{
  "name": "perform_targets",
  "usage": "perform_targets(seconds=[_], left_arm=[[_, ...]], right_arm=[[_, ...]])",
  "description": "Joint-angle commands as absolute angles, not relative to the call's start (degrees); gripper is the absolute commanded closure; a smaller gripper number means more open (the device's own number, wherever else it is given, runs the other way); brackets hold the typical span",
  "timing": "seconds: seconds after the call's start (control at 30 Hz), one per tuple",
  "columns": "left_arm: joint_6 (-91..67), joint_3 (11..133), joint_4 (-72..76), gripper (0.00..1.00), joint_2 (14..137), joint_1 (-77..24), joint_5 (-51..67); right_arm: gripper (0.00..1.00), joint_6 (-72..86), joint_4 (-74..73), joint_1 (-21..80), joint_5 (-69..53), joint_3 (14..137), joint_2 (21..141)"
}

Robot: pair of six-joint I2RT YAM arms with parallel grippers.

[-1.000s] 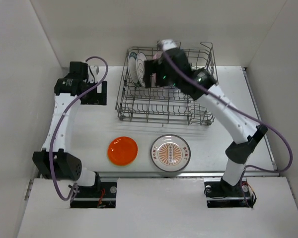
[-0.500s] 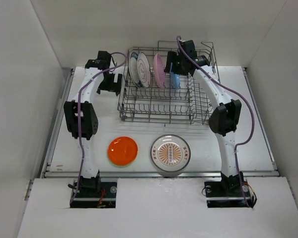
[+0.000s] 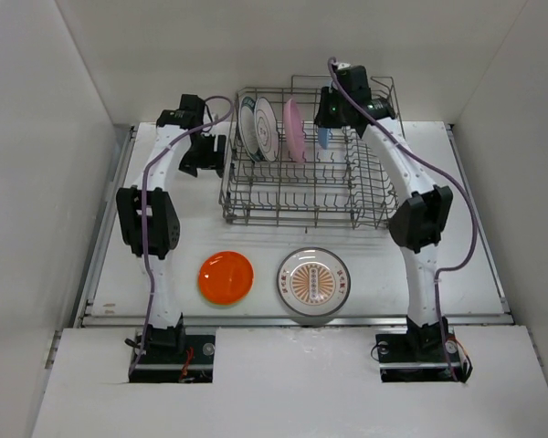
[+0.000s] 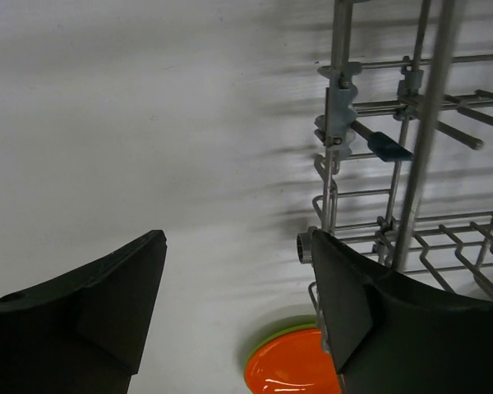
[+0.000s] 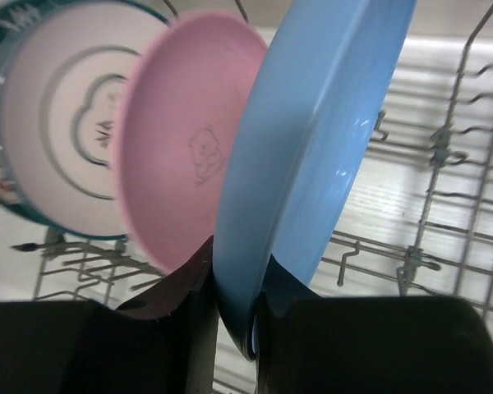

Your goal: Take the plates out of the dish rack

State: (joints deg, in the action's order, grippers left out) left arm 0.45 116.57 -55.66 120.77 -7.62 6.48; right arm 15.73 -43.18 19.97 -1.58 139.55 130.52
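Note:
The grey wire dish rack stands at the back of the table. Upright in it are two white patterned plates, a pink plate and a blue plate. My right gripper reaches down from above and is shut on the blue plate, both fingers pressed against its rim. To the left of it stand the pink plate and a dark-green-rimmed white plate. My left gripper hangs just left of the rack. In its wrist view the left gripper is open and holds nothing.
An orange plate and an orange sunburst plate lie flat on the table in front of the rack. In the left wrist view a lime green edge shows under the orange plate. White walls enclose the table on the left, back and right.
My right gripper has closed on the blue plate's rim. My left arm has swung in to the rack's left side, and its jaws have narrowed a little.

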Motion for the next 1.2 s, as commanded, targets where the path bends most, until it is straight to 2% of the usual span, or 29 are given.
perform_targets(seconds=[0.0,0.07,0.13,0.2,0.3,0.37,0.4,0.43,0.5,0.53,0.57,0.73,0.93,1.1,1.17], left_arm=[[-1.14,116.28,-55.81,0.31,112.77,-9.05,10.20],[-1.66,116.28,-56.43,0.26,111.28,-9.05,8.46],[-2.81,116.28,-56.43,0.15,109.87,-9.05,6.16],[-2.81,116.28,-55.20,0.10,106.97,-8.53,4.39],[-3.43,118.81,-54.49,0.04,102.40,-6.34,7.45],[-2.38,120.58,-53.96,0.00,100.47,-6.33,9.74],[-1.24,121.19,-53.96,0.00,98.89,-6.33,12.89],[-1.23,122.25,-53.96,0.00,98.18,-6.33,14.40],[-1.23,123.31,-53.96,0.00,96.95,-6.33,17.21],[-1.93,123.83,-53.44,0.00,96.94,-5.72,19.40],[-2.54,124.45,-53.44,0.00,96.94,-5.71,20.47],[-6.85,124.45,-52.21,0.00,97.29,-3.08,25.74],[-4.32,125.95,-59.76,0.00,104.06,-5.35,38.14],[2.72,126.12,-64.77,0.00,106.78,-10.54,27.43],[3.52,126.12,-66.70,0.06,107.49,-10.55,28.91]], right_arm=[[1.00,11.43,-37.45,20.91,6.31,140.63,118.24],[1.00,9.24,-36.13,20.92,6.94,140.63,115.94],[1.00,7.48,-34.81,21.53,7.47,141.15,112.87],[1.00,3.09,-34.80,23.72,7.47,141.15,111.01],[1.00,-7.85,-34.80,31.53,8.60,134.76,107.15],[1.00,-13.51,-34.80,40.57,19.29,125.80,105.74],[1.00,-18.84,-34.80,43.74,24.47,122.55,105.21],[1.00,-21.42,-32.11,46.73,36.53,118.95,105.21],[1.00,-26.95,-27.01,54.21,48.11,107.27,105.21],[1.00,-34.29,-20.37,57.45,56.86,100.96,105.21],[1.00,-34.36,-18.22,58.52,59.65,98.98,105.21],[1.00,-36.03,-16.00,62.04,65.82,96.50,104.59],[1.00,-39.63,-12.05,70.47,68.36,93.43,109.23],[1.00,-40.17,-10.99,72.42,70.58,94.92,112.76],[1.00,-40.17,-10.99,72.95,70.58,95.62,112.76]])
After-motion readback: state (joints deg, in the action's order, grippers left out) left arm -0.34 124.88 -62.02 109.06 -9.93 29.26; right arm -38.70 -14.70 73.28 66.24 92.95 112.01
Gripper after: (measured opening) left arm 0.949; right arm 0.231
